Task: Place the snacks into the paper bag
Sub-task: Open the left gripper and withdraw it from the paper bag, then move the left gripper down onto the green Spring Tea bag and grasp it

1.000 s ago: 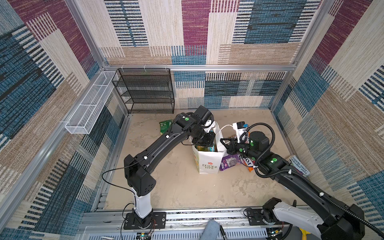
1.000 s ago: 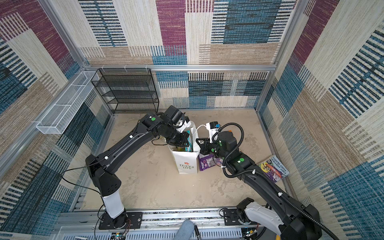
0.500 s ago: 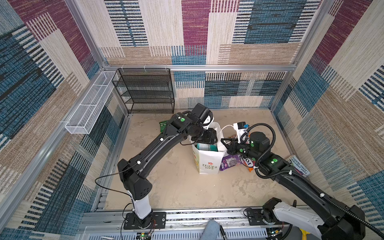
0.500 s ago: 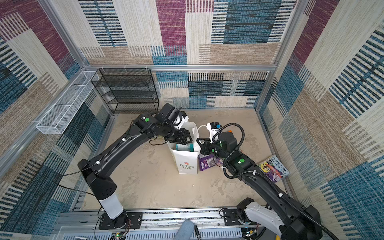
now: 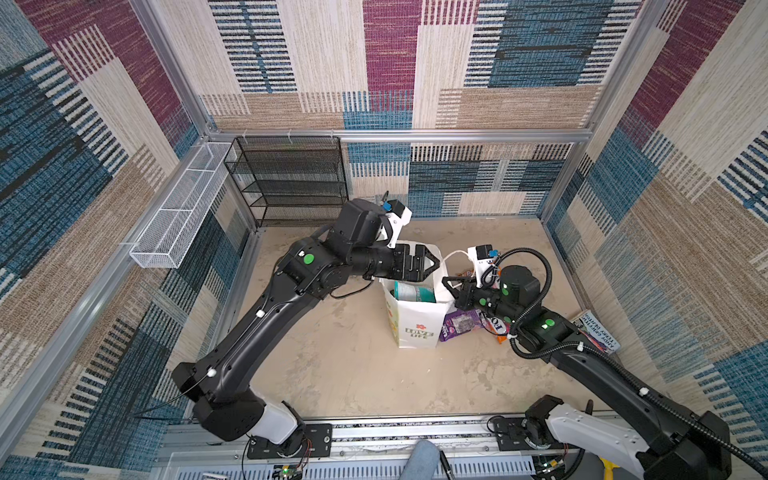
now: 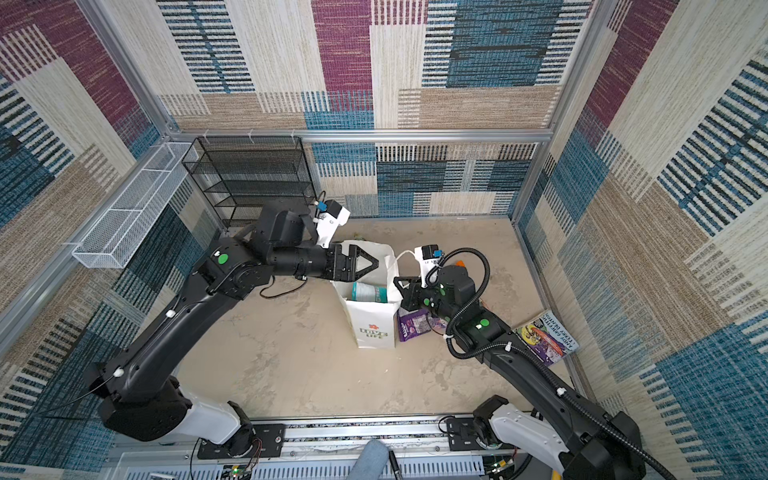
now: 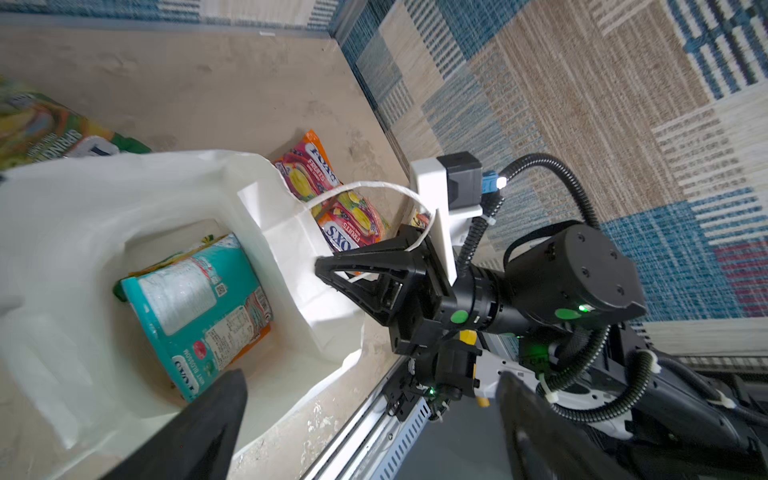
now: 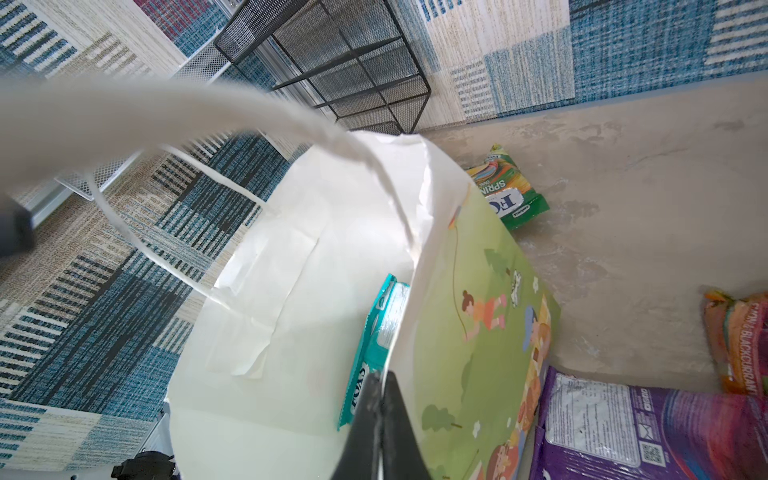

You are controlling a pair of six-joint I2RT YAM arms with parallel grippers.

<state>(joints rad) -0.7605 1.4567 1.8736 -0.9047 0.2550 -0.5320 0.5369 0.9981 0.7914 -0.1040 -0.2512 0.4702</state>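
Inside the paper bag (image 5: 415,328): a teal FOX'S packet (image 7: 195,307), back label up, resting on another packet whose orange edge (image 7: 253,340) shows. What lies deeper, cannot tell. The bag stands upright on the desk (image 5: 353,374), mouth open.

At the rim, the right end effector (image 7: 328,268) is clamped on the bag's wall, with the cord handle (image 7: 374,185) draped over it. This probably keeps the mouth spread and the bag from tipping.

Above the mouth, the left end effector (image 6: 372,262) has its jaws wide apart and is empty.

Outside the bag:
- purple packet (image 5: 459,326) against the bag's side
- two orange-pink fruit packets (image 7: 309,172) on the right arm's side
- green packet (image 8: 509,195) on the desk behind

Judged from this, several are left to load.
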